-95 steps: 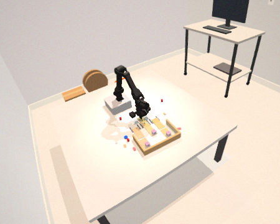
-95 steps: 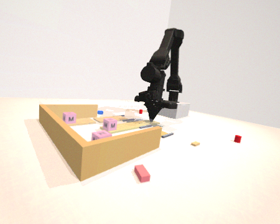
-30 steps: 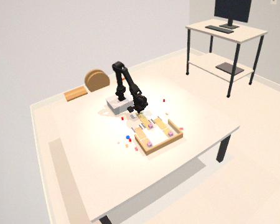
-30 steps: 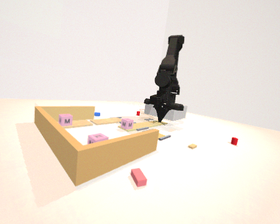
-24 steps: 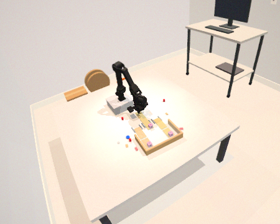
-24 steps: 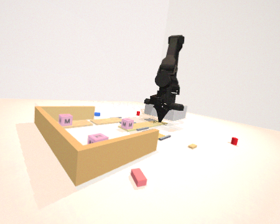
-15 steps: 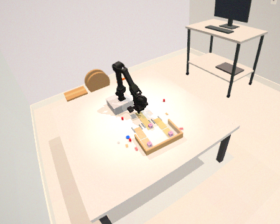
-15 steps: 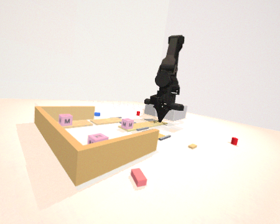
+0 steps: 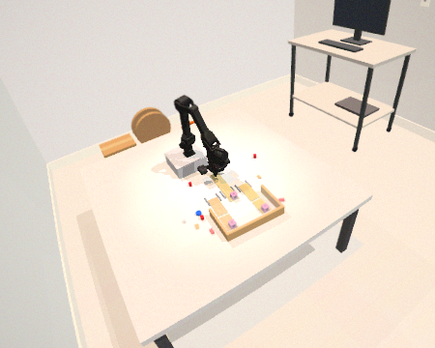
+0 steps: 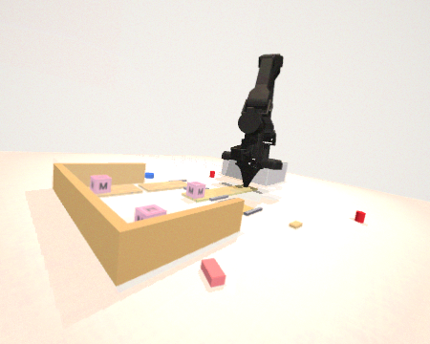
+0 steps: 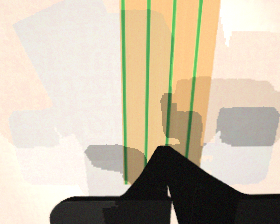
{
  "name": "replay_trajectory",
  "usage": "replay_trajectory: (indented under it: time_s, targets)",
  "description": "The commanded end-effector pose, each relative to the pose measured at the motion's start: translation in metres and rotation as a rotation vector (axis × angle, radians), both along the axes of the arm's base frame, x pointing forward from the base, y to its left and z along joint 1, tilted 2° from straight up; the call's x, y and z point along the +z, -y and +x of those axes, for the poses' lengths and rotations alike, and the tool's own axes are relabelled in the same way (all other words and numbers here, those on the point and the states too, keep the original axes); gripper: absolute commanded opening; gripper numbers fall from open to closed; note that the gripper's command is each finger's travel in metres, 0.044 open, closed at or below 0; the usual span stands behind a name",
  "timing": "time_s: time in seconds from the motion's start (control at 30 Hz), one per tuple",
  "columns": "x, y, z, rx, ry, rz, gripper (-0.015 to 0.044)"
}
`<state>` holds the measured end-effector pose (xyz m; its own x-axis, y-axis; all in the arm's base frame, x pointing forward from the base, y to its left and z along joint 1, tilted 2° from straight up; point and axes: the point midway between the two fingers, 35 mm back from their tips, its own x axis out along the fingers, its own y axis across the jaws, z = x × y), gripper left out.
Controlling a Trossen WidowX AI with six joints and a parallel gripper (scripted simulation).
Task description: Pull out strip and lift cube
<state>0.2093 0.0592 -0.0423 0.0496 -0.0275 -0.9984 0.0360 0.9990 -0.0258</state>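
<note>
— How is the arm posed?
— It reaches from its grey base block (image 10: 277, 174) steeply downward, the gripper (image 10: 247, 183) pointing straight at the near end of the middle strip (image 10: 223, 193), tip pressing on it. The fingers are pressed together with nothing between them.

— And the cube?
— A pink cube marked M (image 10: 196, 189) sits on that same strip, at the open mouth of the wooden frame (image 10: 172, 237). Two more pink cubes, one (image 10: 100, 183) by the frame's far wall and one (image 10: 149, 211) behind its front wall, lie inside it.

— Anything around?
— Grey bars (image 10: 253, 210) lie beside the strip outside the frame; a pink block (image 10: 213, 270), tan tile (image 10: 295, 225) and red cube (image 10: 360, 216) sit scattered outside the frame.
</note>
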Motion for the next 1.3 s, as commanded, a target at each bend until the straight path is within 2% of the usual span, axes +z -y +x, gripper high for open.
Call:
replay_trajectory:
  time_s: [0.0,0.07,0.2,0.77,1.27]
  targets:
    - [0.02,-0.001,0.001,-0.001,-0.013,-0.001,0.0]
    - [0.04,-0.001,0.0,-0.002,-0.025,-0.003,0.0]
    - [0.042,-0.001,0.0,-0.002,-0.027,-0.003,0.0]
    - [0.052,0.003,0.069,-0.01,-0.02,-0.003,0.044]
    - [0.064,0.005,0.128,-0.01,-0.015,-0.003,0.044]
